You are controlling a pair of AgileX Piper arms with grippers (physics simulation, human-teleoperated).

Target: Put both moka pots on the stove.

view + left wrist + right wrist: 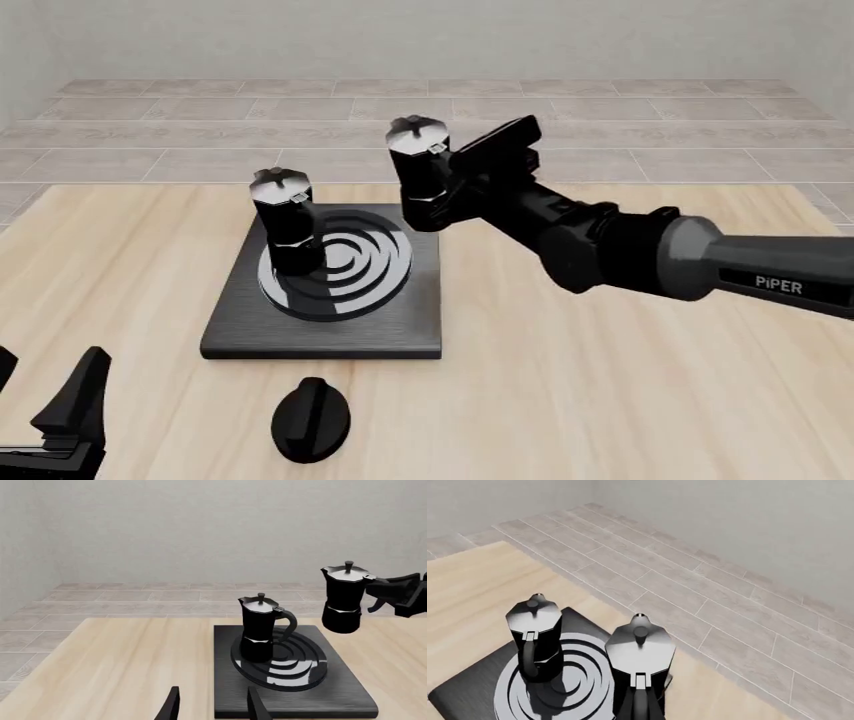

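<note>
The stove (334, 300) lies flat on the wooden surface (601, 380), left of centre. One moka pot (283, 222) stands upright on the left part of the stove's rings. The second moka pot (422, 172) is held clear of the surface above the stove's far right corner, clamped by the right gripper (451, 175). A black oval knob (310, 418) lies near the stove's front edge. The left gripper (47, 420) sits at the lower left corner, fingers apart, holding nothing.

Stove (400, 315) left of frame centre. One moka pot (283, 228) on stove's left part. Second moka pot (422, 172) above stove's upper right corner. Knob (310, 419) below stove, near bottom edge.
</note>
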